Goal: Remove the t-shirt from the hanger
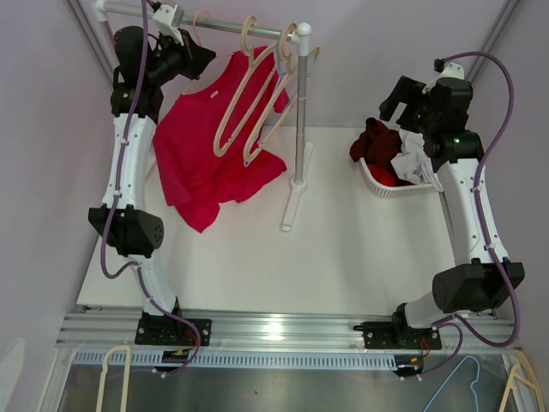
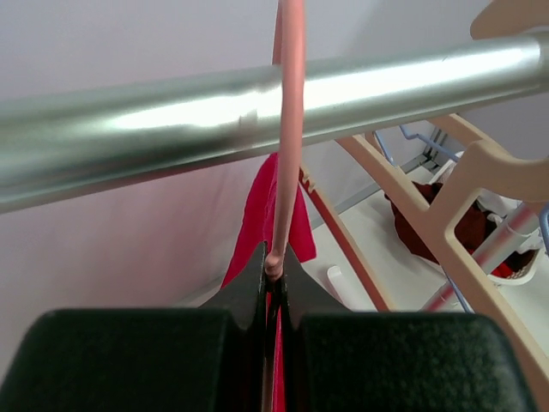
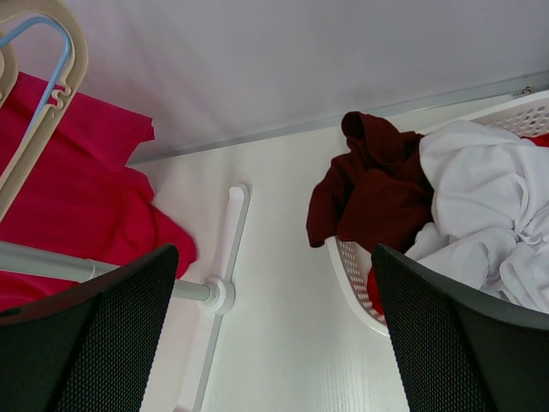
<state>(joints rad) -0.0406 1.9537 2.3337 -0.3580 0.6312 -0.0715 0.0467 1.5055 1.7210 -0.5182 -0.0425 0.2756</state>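
Observation:
A red t-shirt (image 1: 202,146) hangs from a thin pink hanger (image 1: 203,19) at the left end of the metal rail (image 1: 225,26), its hem trailing on the table. My left gripper (image 1: 204,58) sits just under the rail, shut on the hanger. In the left wrist view the black jaws (image 2: 274,270) pinch the pink hanger (image 2: 290,129), which rises from them and crosses in front of the rail (image 2: 171,116), with a strip of red t-shirt (image 2: 257,206) behind. My right gripper (image 1: 396,105) hovers over the basket, open and empty (image 3: 270,257).
Two empty cream hangers (image 1: 244,103) hang further right on the rail. The rack post (image 1: 300,120) stands on a white foot (image 1: 292,206). A white basket (image 1: 377,184) at the right holds a dark red garment (image 1: 373,142) and white clothes (image 1: 413,159).

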